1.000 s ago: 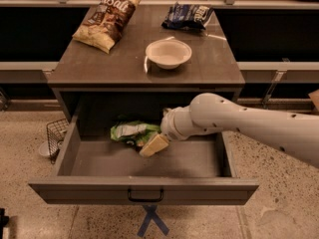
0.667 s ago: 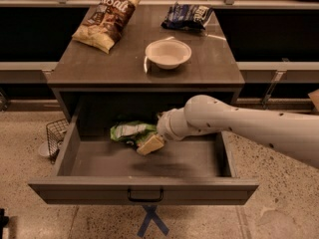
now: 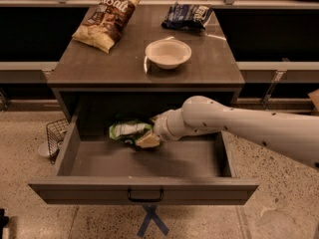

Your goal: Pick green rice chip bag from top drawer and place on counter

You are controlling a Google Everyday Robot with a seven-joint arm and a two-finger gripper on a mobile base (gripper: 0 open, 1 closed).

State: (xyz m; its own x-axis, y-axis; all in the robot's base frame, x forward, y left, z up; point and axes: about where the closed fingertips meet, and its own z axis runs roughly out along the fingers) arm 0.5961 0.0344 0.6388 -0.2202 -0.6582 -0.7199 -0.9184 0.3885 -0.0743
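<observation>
**Mia:** What just changed?

**Tom:** The gripper (image 3: 148, 139) slid a little to the left inside the top drawer (image 3: 144, 190). Now it touches the green rice chip bag (image 3: 128, 131).

**Mia:** Does it have the bag?

**Tom:** I cannot tell. Its tip is pushed into the bag, so I can't see how open it is. The bag lies on the drawer floor, near the back, left of the middle. I think the grab comes next.

**Mia:** What is on the counter (image 3: 119, 71)?

**Tom:** A brown chip bag (image 3: 106, 19) at the back left corner, a dark blue snack bag (image 3: 188, 15) by the back edge, and a white bowl (image 3: 168, 53) near the middle.

**Mia:** Anything in the way?

**Tom:** The counter's front edge hangs over the bag, so the bag must come out forward first. The front left corner looks bare.
</observation>
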